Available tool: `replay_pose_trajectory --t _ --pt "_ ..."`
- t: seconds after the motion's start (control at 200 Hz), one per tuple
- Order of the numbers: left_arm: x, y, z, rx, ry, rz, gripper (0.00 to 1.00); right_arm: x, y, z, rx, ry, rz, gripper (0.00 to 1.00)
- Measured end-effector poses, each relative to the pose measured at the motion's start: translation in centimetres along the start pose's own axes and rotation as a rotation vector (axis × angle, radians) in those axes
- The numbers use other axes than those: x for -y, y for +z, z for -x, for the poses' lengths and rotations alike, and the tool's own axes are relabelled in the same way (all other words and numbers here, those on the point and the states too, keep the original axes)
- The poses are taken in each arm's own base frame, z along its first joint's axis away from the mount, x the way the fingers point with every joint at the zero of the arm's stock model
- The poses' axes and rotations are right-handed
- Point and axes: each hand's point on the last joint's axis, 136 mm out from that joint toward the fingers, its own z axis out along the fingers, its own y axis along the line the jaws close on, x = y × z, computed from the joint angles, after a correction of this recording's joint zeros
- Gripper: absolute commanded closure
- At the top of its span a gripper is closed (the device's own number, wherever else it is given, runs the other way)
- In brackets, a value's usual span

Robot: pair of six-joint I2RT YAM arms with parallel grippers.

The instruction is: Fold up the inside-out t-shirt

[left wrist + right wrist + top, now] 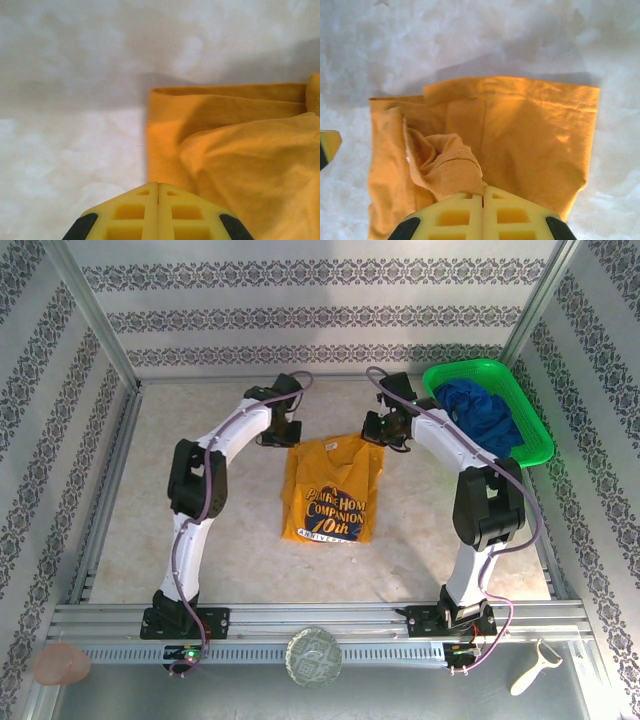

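The inside-out t-shirt lies in the middle of the table as a mustard-yellow, partly folded oblong, a dark blue print facing up. My left gripper is at its far left corner. In the left wrist view the yellow jaws are shut, and the edge of the cloth runs in under their tips. My right gripper is at the far right corner. It is shut on a bunched ridge of the shirt near the neck opening.
A green basket at the back right holds a dark blue garment. On the near ledge lie a round glass piece, a pink lump and a peeler. Patterned walls close in three sides.
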Motion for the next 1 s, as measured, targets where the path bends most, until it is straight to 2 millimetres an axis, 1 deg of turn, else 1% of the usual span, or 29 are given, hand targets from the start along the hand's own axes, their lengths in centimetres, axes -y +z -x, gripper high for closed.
replay_pose_trajectory --t 0.015,0.055,0.06,0.07,0.095,0.185,0.275,0.355,0.425,0.495,0.565,0.619,0.654,0.734,0.774,0.854,0.884,0.909,0.944,0.979,0.999 --pt "-0.2 -0.3 0.2 0.012 -0.01 -0.003 1.0 -0.1 0.0 0.0 0.001 0.001 0.003 1.0" --pt "-0.7 -1.2 1.0 0.044 -0.032 -0.017 0.79 0.0 0.0 0.1 0.001 0.006 0.008 1.0" --pt "-0.7 -1.3 1.1 0.05 -0.034 -0.02 0.77 0.0 0.0 0.2 0.002 0.007 0.007 1.0" --pt "-0.7 -1.5 1.3 0.055 -0.035 -0.025 0.71 0.0 0.0 0.1 -0.001 0.008 0.008 1.0" --pt "-0.9 -1.9 1.8 0.075 -0.045 -0.037 0.61 0.0 0.1 0.1 -0.003 0.009 0.009 1.0" --pt "-0.5 -2.9 3.3 0.123 -0.065 -0.104 0.43 0.1 0.4 0.0 -0.01 0.013 0.009 1.0" --pt "1.2 -3.0 3.9 0.124 -0.047 -0.164 0.37 0.4 1.0 -0.3 -0.018 0.018 0.005 1.0" --pt "3.8 -2.7 4.9 0.13 -0.003 -0.2 0.34 0.9 1.7 -0.8 -0.032 0.026 -0.004 1.0" --pt "6.3 -2.0 5.6 0.133 0.045 -0.216 0.33 1.6 2.2 -1.3 -0.045 0.036 -0.015 1.0" --pt "8.4 -0.9 5.4 0.116 0.086 -0.218 0.31 2.2 2.4 -1.5 -0.053 0.047 -0.024 1.0" --pt "9.9 0.6 4.4 0.082 0.119 -0.21 0.3 2.4 2.5 -1.5 -0.054 0.053 -0.027 1.0" --pt "10.5 1.9 3.3 0.044 0.132 -0.196 0.3 2.6 2.6 -1.4 -0.052 0.057 -0.028 1.0" --pt "10.5 2.7 2.6 0.019 0.136 -0.183 0.3 2.6 2.6 -1.3 -0.05 0.058 -0.027 1.0" --pt "9.7 4.2 1.3 -0.035 0.135 -0.144 0.3 2.5 2.6 -1.2 -0.046 0.058 -0.024 1.0" --pt "9.2 4.7 0.9 -0.053 0.131 -0.124 0.33 2.5 2.6 -1.2 -0.045 0.058 -0.024 1.0" --pt "8.5 5.1 0.5 -0.072 0.124 -0.094 0.46 2.5 2.6 -1.2 -0.045 0.06 -0.024 1.0" --pt "8.3 5.2 0.4 -0.074 0.123 -0.084 0.56 2.5 2.6 -1.2 -0.045 0.06 -0.024 1.0" --pt "8.1 5.2 0.4 -0.075 0.118 -0.077 0.67 2.5 2.6 -1.2 -0.044 0.06 -0.023 1.0" --pt "8.0 5.2 0.4 -0.074 0.119 -0.068 0.76 2.5 2.7 -1.2 -0.043 0.06 -0.023 1.0" --pt "7.9 5.2 0.4 -0.073 0.12 -0.063 0.87 2.5 2.7 -1.2 -0.042 0.06 -0.022 1.0" --pt "7.8 5.2 0.4 -0.072 0.124 -0.059 0.92 2.5 2.7 -1.2 -0.042 0.06 -0.022 1.0"
